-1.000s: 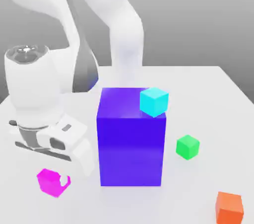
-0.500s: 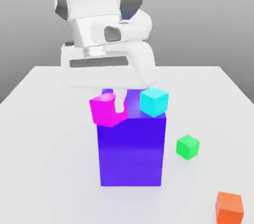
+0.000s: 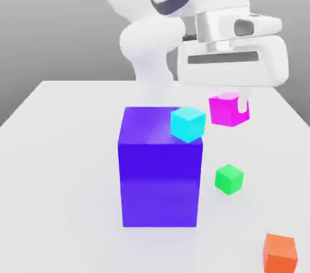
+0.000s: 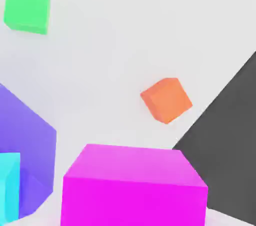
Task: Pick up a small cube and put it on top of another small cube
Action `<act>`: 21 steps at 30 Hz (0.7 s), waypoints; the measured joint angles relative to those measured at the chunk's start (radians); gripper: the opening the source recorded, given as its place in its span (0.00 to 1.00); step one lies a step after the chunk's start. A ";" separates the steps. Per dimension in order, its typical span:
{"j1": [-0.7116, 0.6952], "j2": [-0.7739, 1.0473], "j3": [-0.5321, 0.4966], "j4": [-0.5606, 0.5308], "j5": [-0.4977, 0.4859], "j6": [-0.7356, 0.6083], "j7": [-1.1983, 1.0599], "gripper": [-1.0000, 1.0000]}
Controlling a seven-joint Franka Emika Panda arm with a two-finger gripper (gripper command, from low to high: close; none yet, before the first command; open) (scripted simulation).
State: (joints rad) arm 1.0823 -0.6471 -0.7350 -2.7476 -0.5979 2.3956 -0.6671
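**A:** so where's the magenta cube [image 3: 227,110] now? A second ago it sat on the desk [image 3: 66,175] near the front corner on the exterior view's left, with the hand down beside it.

**B:** up in the air. The gripper [image 3: 232,107] has it pinched between the fingers [image 3: 243,106], which are squeezed tight on its sides. Half a second back it was being carried over the near-left top edge of the big blue-purple block [image 3: 160,172]; now it's gone across to the exterior view's right, past the block, hanging well above the desk.

**A:** and the green cube [image 3: 229,179]?

**B:** hasn't moved. It's on the desk just right of the block in the exterior view, and the magenta one hangs high above it, a bit nearer the front. Not stacked yet. In the hand view the magenta cube [image 4: 134,186] is right up close and the green cube [image 4: 27,7] is well off from it.

**A:** anything else shift?

**B:** nope. The cyan cube [image 3: 187,123] is on the block's top right corner same as before, and the orange cube [image 3: 280,252] is down by the front right corner of the desk. Only the arm swung, from the left side over to the right.
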 joint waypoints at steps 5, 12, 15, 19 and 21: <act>0.034 0.083 0.053 -0.080 0.045 0.069 0.185 0.00; 0.078 0.225 0.107 -0.199 0.116 0.188 0.433 0.00; 0.095 0.295 0.097 -0.238 0.140 0.263 0.467 0.00; 0.159 0.446 0.050 -0.242 0.213 0.412 0.424 0.00; 0.212 0.529 0.024 -0.244 0.306 0.492 0.363 0.00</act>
State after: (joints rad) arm 1.2946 -0.1183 -0.7108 -2.9916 -0.2923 2.8876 -0.3045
